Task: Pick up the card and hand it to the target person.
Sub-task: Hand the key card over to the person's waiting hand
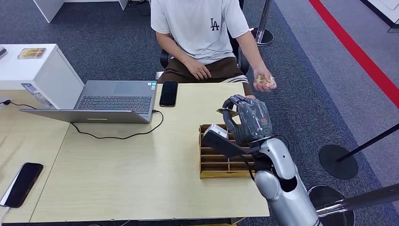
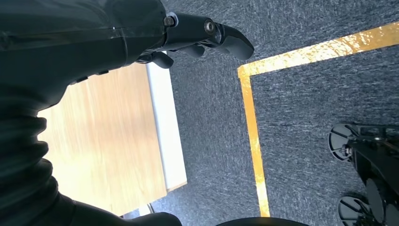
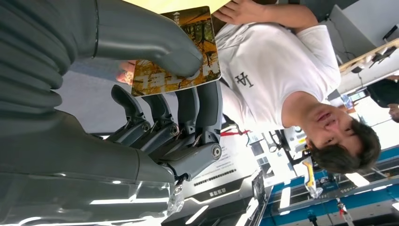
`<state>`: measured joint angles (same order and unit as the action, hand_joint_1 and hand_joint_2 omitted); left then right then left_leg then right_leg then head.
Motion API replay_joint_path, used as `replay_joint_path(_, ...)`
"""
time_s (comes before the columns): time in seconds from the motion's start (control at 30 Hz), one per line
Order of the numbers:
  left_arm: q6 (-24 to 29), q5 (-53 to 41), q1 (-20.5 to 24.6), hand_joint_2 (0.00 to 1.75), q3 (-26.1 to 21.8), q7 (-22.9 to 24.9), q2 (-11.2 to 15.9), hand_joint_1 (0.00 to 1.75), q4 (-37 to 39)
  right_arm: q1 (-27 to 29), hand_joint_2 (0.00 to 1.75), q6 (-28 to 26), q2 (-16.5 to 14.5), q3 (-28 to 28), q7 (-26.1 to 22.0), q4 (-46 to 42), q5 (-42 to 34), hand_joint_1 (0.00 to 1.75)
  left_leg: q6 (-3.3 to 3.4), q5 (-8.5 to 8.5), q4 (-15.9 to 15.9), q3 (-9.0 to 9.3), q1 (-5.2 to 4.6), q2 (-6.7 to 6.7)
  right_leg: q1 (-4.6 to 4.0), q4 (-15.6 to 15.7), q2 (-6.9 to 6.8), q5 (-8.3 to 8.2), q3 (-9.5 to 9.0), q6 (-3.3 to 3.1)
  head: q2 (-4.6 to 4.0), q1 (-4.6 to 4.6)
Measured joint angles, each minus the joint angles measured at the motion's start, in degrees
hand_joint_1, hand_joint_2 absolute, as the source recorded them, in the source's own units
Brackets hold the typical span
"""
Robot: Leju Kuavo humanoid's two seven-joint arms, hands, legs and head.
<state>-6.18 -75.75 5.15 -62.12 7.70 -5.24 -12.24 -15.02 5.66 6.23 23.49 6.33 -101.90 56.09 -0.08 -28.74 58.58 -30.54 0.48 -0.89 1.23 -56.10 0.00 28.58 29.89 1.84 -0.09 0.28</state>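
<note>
One card (image 3: pixel 176 52) is in the right robot hand (image 1: pixel 247 120). In the right wrist view the thick thumb presses on its picture side and the dark fingers (image 3: pixel 188 110) are behind it, so the card is pinched tight. From the head view you can see just a thin edge of it sticking out of the robot hand.

That robot hand is up above the tabletop (image 1: pixel 136 174), over the far end of the wooden card box (image 1: pixel 219 165). The person (image 1: pixel 200 28) in the white shirt sits across from the robot. One of the person's hands (image 1: pixel 264 82) is held out past the tabletop edge, near the robot hand but not touching it, and it looks like it has something small and yellow in it already.

So I think the picking up is done and the giving part is going on now. Next the arm needs to reach farther toward that held-out hand, keep the card pinched until the person has it, and then let the thumb go.

The left robot hand (image 2: pixel 202 40) hangs down by the tabletop edge over the carpet. Its fingers look a bit curled with nothing in them.
</note>
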Motion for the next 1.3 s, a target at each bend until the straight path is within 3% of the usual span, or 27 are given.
replay_joint_path(0.27,-0.05,-1.27,0.34,1.75,0.00,0.34,-0.03,0.00,0.00,-9.37,1.75,-1.88,-2.02,-0.35,-3.47,12.06,-3.32,1.47,0.02,0.06,0.00,0.00,0.00,-0.01,0.00,-0.01,-0.01,-0.02,0.00,0.00,0.00,0.00)
replay_joint_path(0.63,-0.57,-2.04,0.63,1.75,0.00,0.49,-0.03,0.00,0.00,-18.34,1.75,-9.77,-6.72,-2.64,-9.54,29.41,-2.42,1.47,0.02,0.06,0.00,-0.02,0.00,-0.01,0.00,-0.02,-0.01,-0.02,0.01,0.00,0.00,0.00)
replay_joint_path(0.93,-1.09,-1.91,0.63,1.75,0.00,0.85,-0.01,0.00,0.00,-21.66,1.75,-15.75,-9.74,-4.28,-14.09,39.73,-2.01,1.47,0.02,0.07,0.01,-0.01,0.00,-0.01,0.00,-0.02,-0.01,-0.02,0.01,-0.01,0.00,-0.01)
replay_joint_path(1.3,-2.26,-1.76,0.63,1.75,0.00,0.67,0.22,0.00,0.00,-22.07,1.75,-17.02,-11.10,-5.15,-14.81,44.44,-1.26,1.47,0.02,0.07,0.01,-0.01,0.00,-0.01,0.00,-0.02,-0.01,-0.02,0.00,0.00,0.00,-0.01)
